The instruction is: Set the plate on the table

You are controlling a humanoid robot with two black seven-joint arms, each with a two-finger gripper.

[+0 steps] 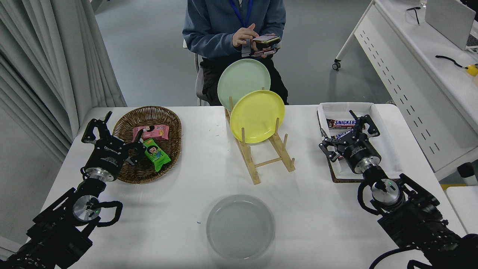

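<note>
One grey plate [240, 226] lay flat on the white table [317, 224] near its front edge, both grippers, left [114, 134] and right [349, 132], spread wide and holding nothing, well apart from it, so the best finish seemed simply keeping clear.

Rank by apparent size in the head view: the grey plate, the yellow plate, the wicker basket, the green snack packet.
1. Wicker basket
2. Grey plate, nearest the camera, so this is unsure
3. Yellow plate, possibly equal really
4. Green snack packet
</note>
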